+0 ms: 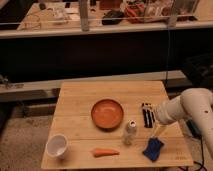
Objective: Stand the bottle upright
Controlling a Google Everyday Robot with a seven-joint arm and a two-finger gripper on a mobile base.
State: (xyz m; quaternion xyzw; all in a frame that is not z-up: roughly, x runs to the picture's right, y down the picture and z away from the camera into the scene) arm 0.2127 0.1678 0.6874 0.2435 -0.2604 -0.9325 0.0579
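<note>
The bottle (130, 132) is small, pale and translucent with a light cap. It stands upright on the wooden table (80, 100), just below and right of the orange plate (107, 113). My gripper (147, 115) is to the right of the bottle, apart from it, its pale fingers (145, 118) pointing left from the white arm (187, 107). Nothing shows between the fingers.
A white cup (57, 146) stands at the table's front left. An orange carrot (105, 152) lies at the front middle. A blue cloth-like object (153, 148) lies at the front right, below the gripper. A dark bench runs behind the table.
</note>
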